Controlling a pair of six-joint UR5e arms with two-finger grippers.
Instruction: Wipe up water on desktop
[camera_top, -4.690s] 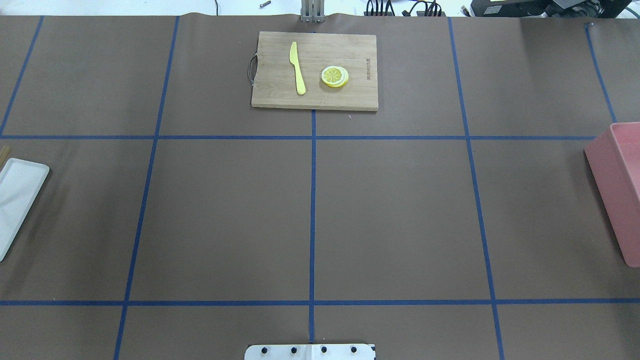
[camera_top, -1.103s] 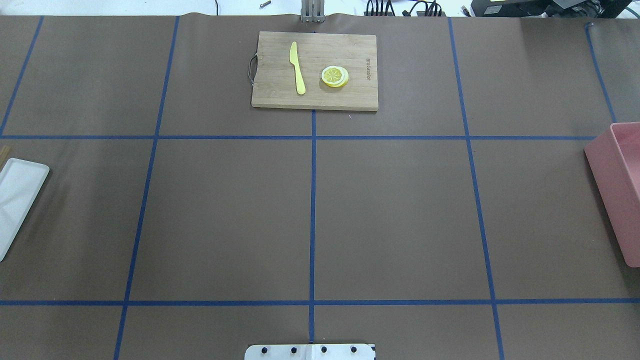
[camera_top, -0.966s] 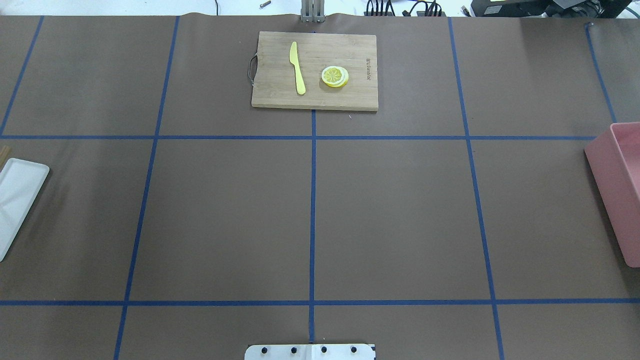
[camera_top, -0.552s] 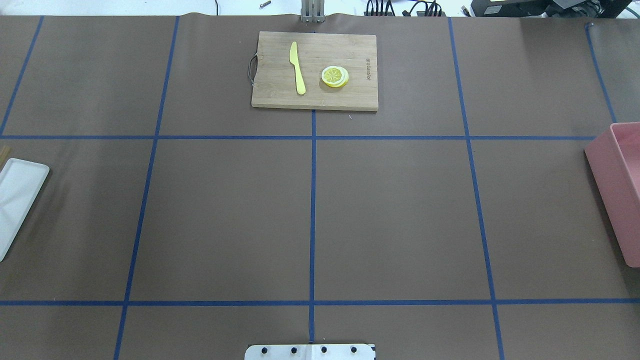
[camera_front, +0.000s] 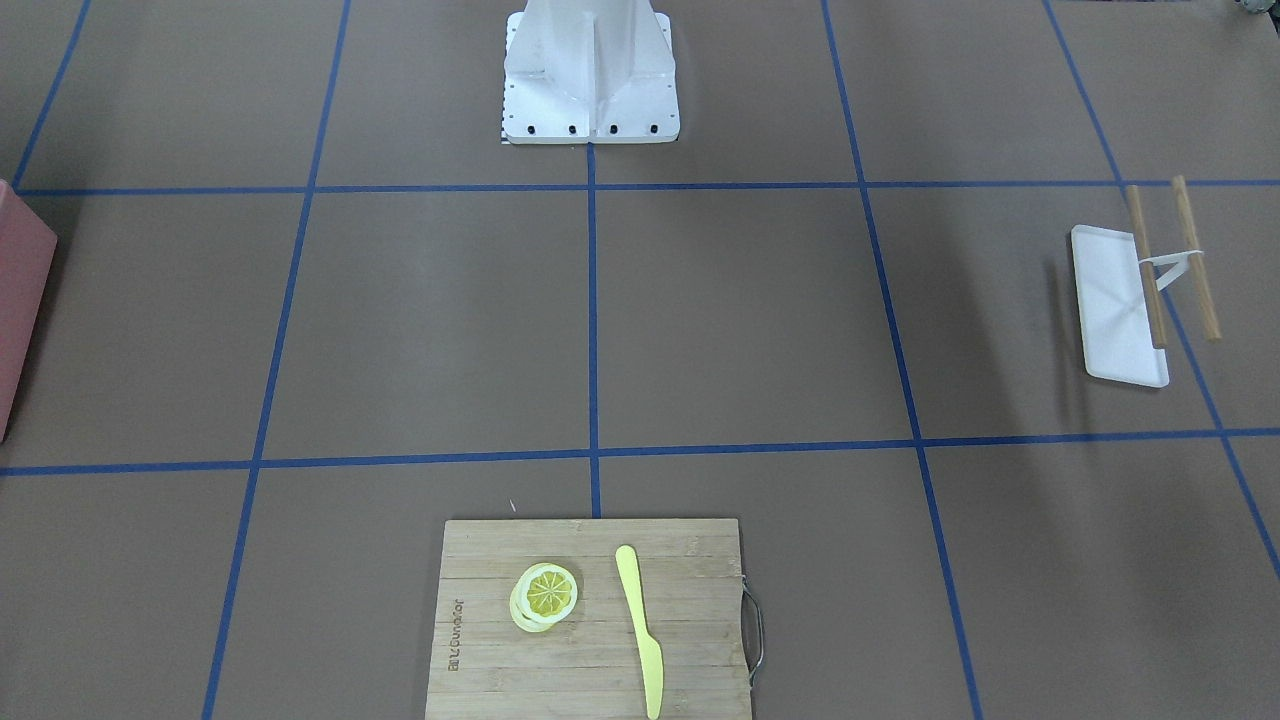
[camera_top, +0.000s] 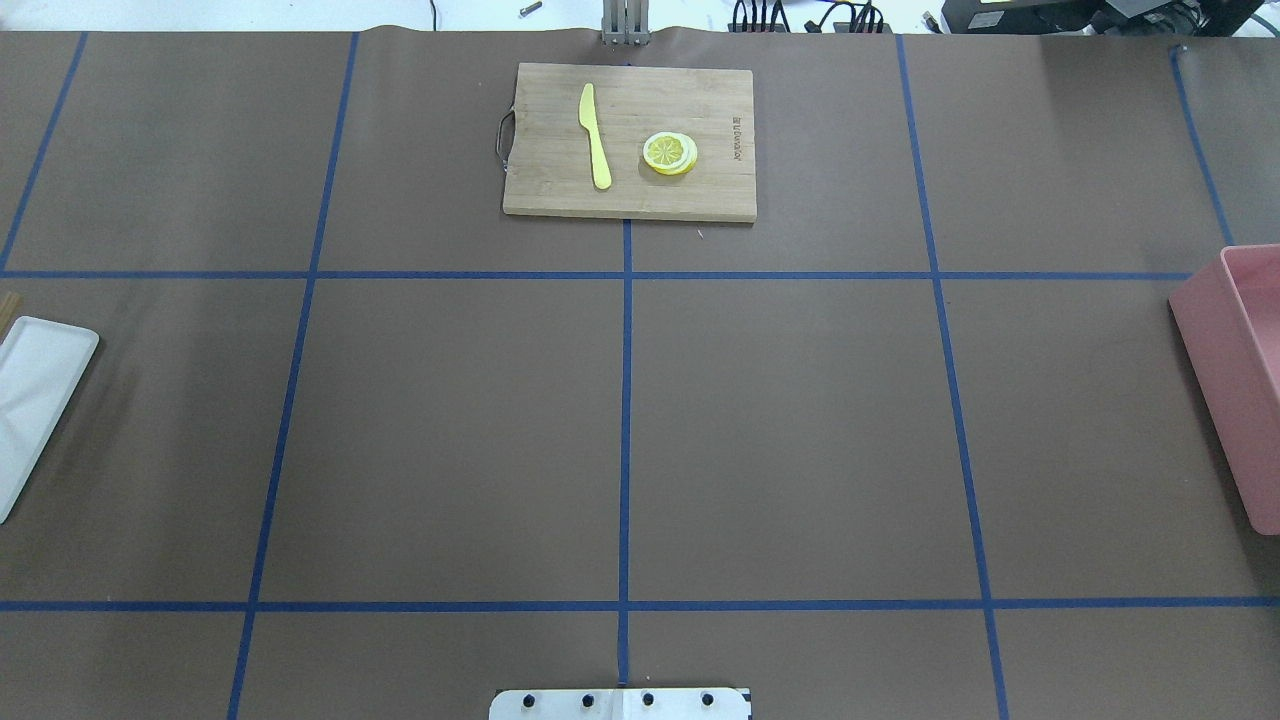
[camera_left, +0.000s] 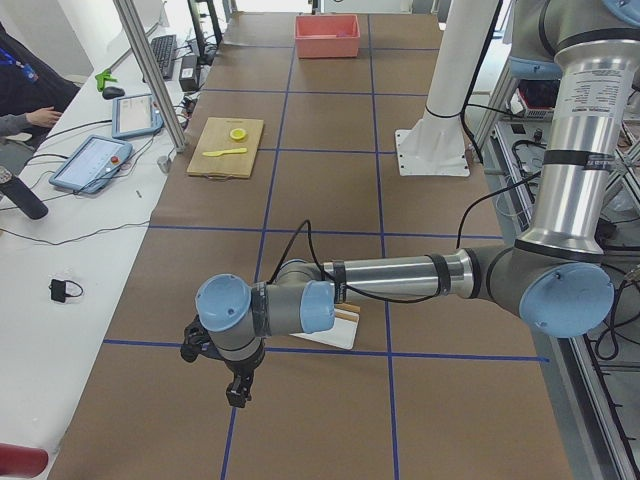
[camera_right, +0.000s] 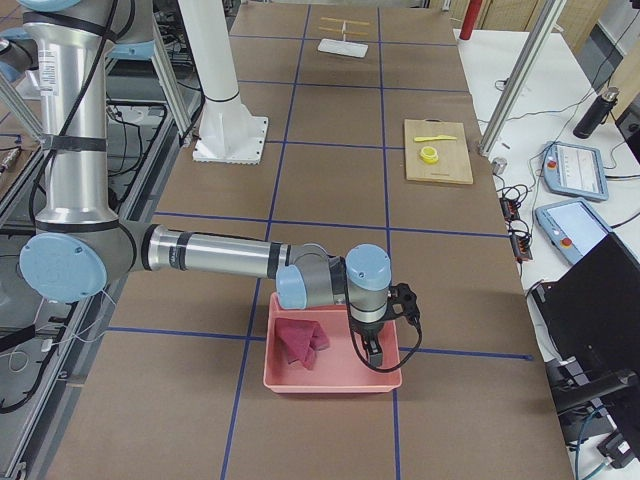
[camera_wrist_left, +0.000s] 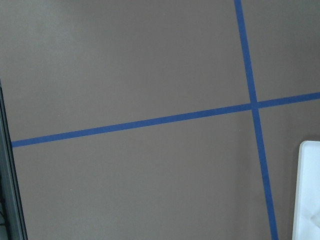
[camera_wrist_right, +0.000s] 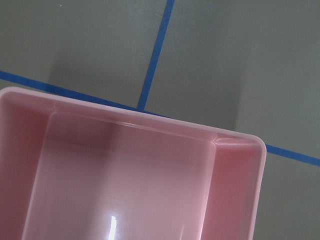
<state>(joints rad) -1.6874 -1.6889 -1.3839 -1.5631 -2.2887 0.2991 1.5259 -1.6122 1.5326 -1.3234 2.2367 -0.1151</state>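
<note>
- The bench (camera_top: 450, 430) is a wide, matte brown surface. It fills both top views and lies under both arms.
- Thin blue tape lines (camera_top: 625, 400) divide it into large rectangles.
- The left end effector (camera_left: 237, 386) hangs above the bench at the robot's left end, near a crossing of tape lines and just beside a white tray (camera_front: 1115, 320). It shows only in the side view, so I cannot tell if it is released or clenched.
- Two wooden sticks (camera_front: 1196, 258) lie across the far part of this tray, on a small white support.
- The right end effector (camera_right: 372, 346) hangs above a pink bin (camera_right: 335, 385) at the robot's right end, over the half of the bin on the operators' side. It also shows only from the side, and I cannot tell its state.
- A red cloth (camera_right: 302, 340) lies crumpled in the other half of the bin, apart from the right end effector.
- A bamboo cutting board (camera_top: 700, 195) lies flat at the middle of the bench's far edge, well apart from both arms.
- On the board a yellow knife (camera_top: 596, 140) lies beside a small pile of lemon slices (camera_top: 669, 153), not touching them.
</note>
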